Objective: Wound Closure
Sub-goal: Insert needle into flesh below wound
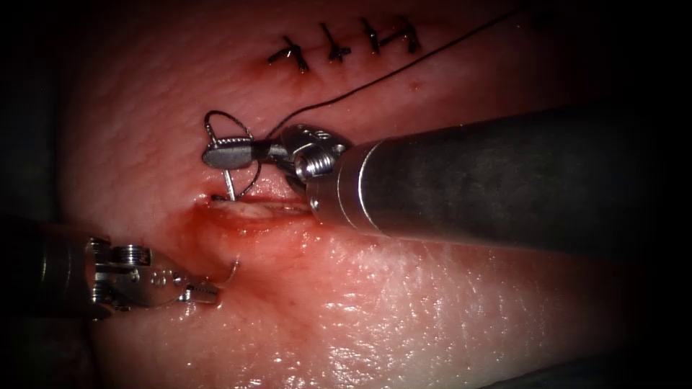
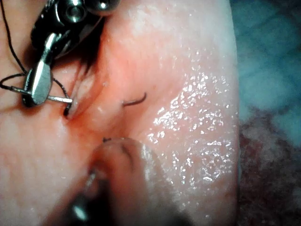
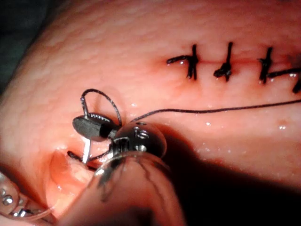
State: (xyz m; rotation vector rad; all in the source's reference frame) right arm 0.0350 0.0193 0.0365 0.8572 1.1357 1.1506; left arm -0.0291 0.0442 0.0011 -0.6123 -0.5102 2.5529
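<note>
A pale, glistening piece of tissue [image 1: 432,302] lies under two surgical tools. Its open cut [image 1: 252,209] sits near the middle, with red fluid [image 1: 216,230] pooled along its lower edge. Further up, four dark finished stitches [image 1: 346,47] cross the closed stretch of the wound.

The right hand [image 1: 225,153] reaches in from the right on a thick grey shaft. Its jaws are pressed together, pinching the curved needle [image 1: 229,184] near its tail end just above the cut. The needle runs down from the jaws to the upper lip of the cut. Black thread [image 1: 375,83] loops around these jaws and trails away to the upper right.

The left hand [image 1: 205,292] waits lower left, right beside the needle's tip, which sticks out of the skin below the cut. Its jaws are closed, and whether they hold anything I cannot tell.
</note>
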